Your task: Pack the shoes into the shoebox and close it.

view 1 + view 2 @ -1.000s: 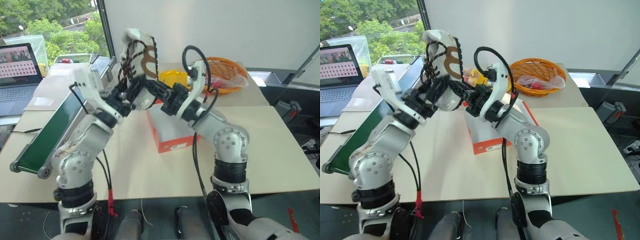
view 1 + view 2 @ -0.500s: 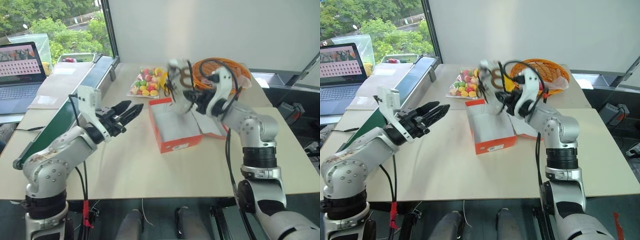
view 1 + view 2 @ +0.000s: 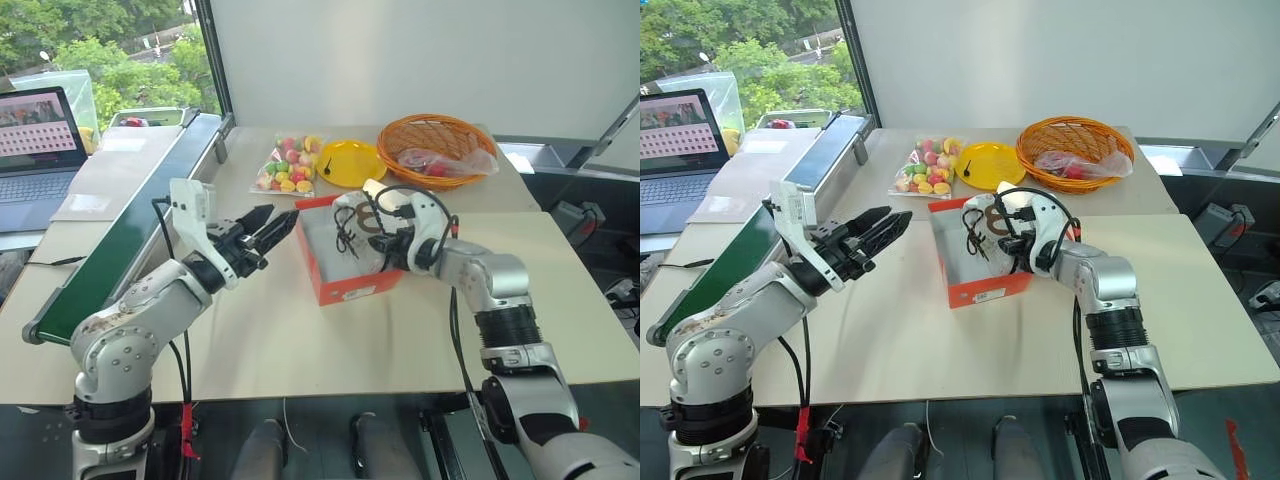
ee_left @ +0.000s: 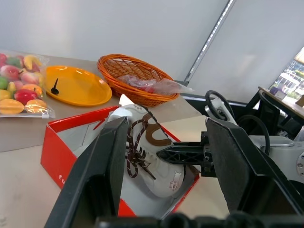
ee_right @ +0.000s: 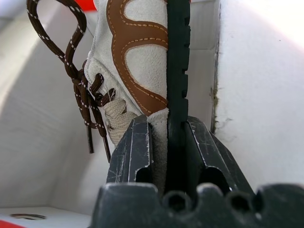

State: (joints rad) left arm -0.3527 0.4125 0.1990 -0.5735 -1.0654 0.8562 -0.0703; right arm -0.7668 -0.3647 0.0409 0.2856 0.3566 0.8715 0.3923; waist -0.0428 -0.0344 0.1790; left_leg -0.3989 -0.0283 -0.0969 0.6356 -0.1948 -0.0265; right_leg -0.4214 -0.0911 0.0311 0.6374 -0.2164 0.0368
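One of the shoes (image 3: 352, 222), cream with a brown curved side marking and dark brown laces, stands tilted inside the open orange-red shoebox (image 3: 350, 288) at the table's middle. My right gripper (image 3: 388, 242) reaches into the box from the right and is shut on the shoe's side and black sole edge. The right wrist view shows its fingers (image 5: 135, 152) pinching the shoe (image 5: 137, 61) against the white inner wall. My left gripper (image 3: 282, 214) hovers open and empty just left of the box, pointing at it. In the left wrist view the shoe (image 4: 152, 156) lies between its spread fingers (image 4: 104, 175), farther off.
Behind the box are a bag of toy fruit (image 3: 290, 165), a yellow plate (image 3: 350, 162) and an orange wicker basket (image 3: 435, 150). A green conveyor belt (image 3: 110, 250) runs along the table's left side, with a laptop (image 3: 35, 130) beyond it.
Both grippers held the shoe high a second ago. The left one let go and drew back to the left; the right one carried the shoe down into the box.
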